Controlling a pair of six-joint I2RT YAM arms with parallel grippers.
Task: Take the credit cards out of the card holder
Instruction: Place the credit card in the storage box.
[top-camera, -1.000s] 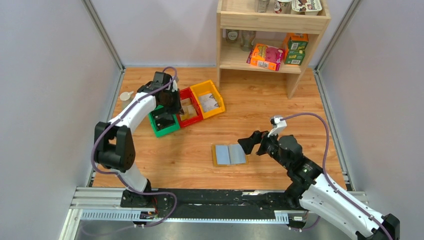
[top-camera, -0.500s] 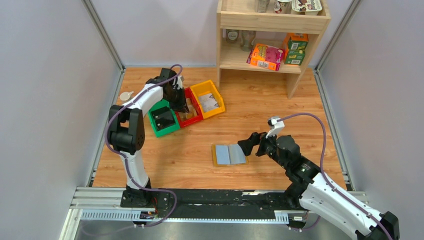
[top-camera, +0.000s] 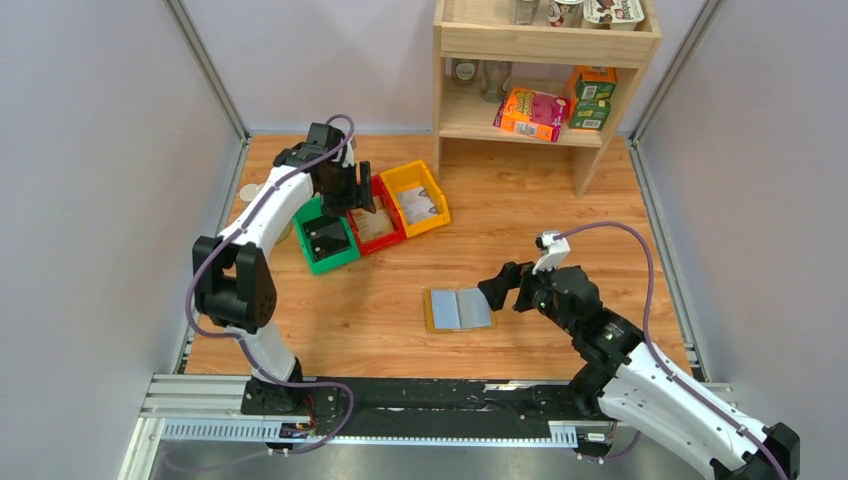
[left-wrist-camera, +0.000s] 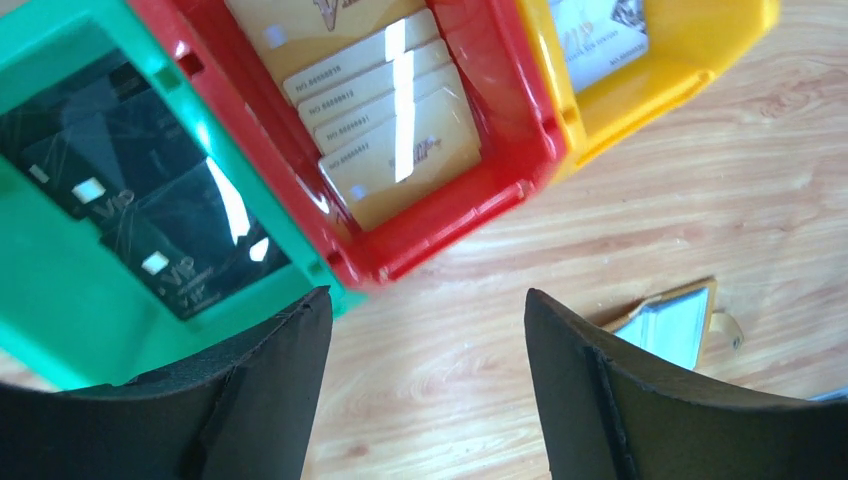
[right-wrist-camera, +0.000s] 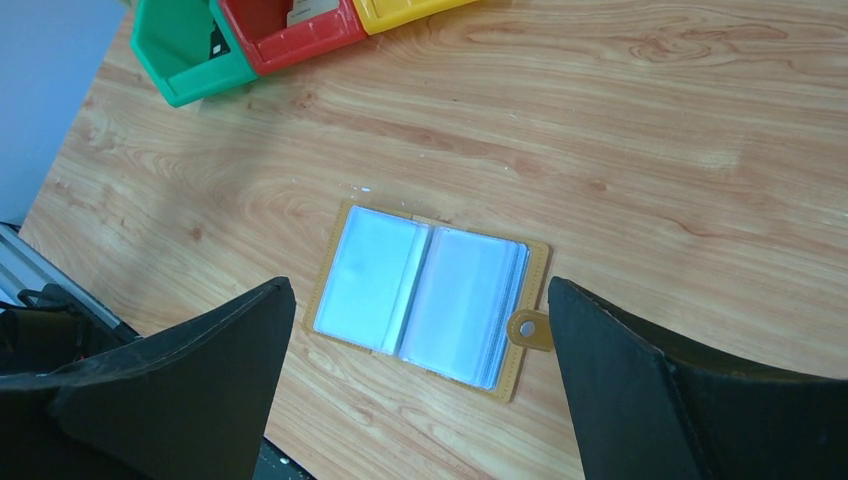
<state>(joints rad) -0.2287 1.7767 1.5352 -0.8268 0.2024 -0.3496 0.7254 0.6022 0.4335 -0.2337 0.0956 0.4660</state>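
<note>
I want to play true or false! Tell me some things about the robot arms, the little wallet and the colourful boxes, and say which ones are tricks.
1. The card holder lies open on the table. True.
2. The right gripper is squeezing the card holder. False: its fingers are spread wide and hold nothing.
3. The red bin has gold cards in it. True.
4. The left gripper is holding a card. False: it is open and empty, above the bins.
5. The green bin sits in the middle of the row. False: the red bin is in the middle, with the green bin on one side and the yellow bin on the other.
</note>
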